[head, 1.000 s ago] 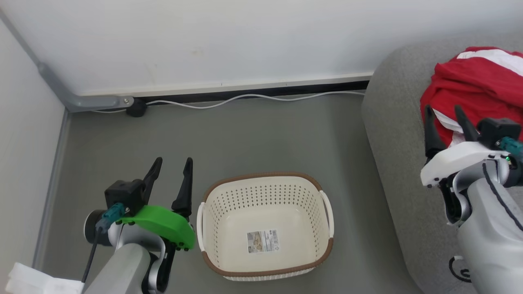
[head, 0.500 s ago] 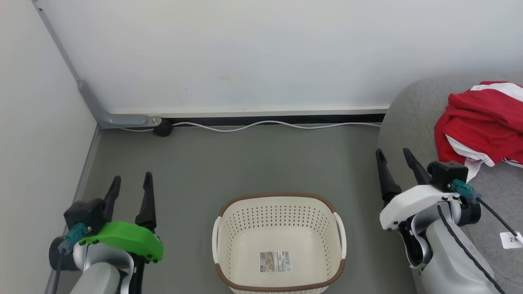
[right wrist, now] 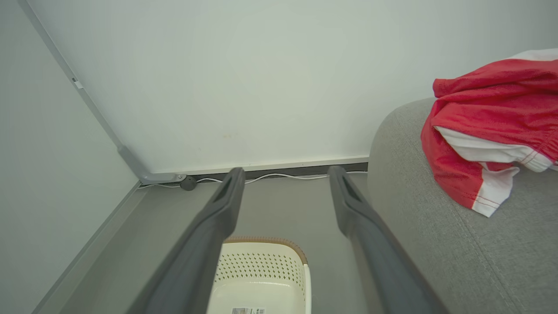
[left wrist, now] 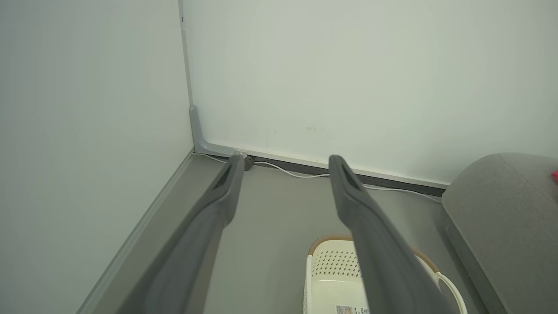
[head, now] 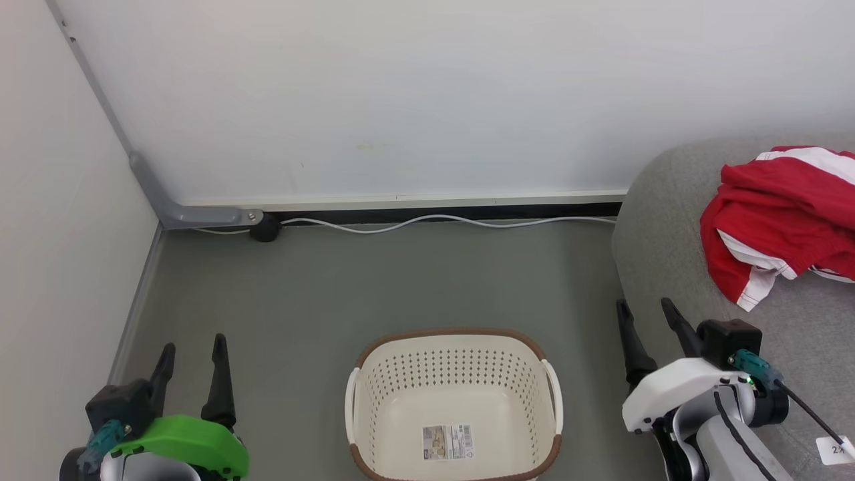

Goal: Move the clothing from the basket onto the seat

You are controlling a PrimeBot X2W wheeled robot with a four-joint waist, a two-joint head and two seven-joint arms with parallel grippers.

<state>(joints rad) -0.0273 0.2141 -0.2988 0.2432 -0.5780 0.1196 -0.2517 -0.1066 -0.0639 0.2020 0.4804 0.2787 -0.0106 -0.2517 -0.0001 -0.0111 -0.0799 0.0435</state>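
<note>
The red clothing (head: 781, 214) with white panels lies bunched on the grey seat (head: 661, 234) at the right; it shows in the right wrist view (right wrist: 488, 126) too. The cream basket (head: 454, 401) with a brown rim stands on the floor at bottom centre, holding nothing but a paper sticker (head: 449, 442). My left gripper (head: 192, 347) is open at the lower left, left of the basket. My right gripper (head: 646, 308) is open at the lower right, beside the seat's front edge and below the clothing. Nothing is between either pair of fingers.
A white wall runs across the back, with a white cable (head: 427, 222) along its base and a grey conduit (head: 180, 212) in the left corner. Grey floor (head: 374, 280) lies open between wall and basket. A small tag (head: 835, 451) hangs off my right wrist cable.
The head camera has tilted up and shifted, so basket and grippers sit lower in the picture. My right gripper has drawn back from the clothing, off the seat. Both grippers have stayed open.
</note>
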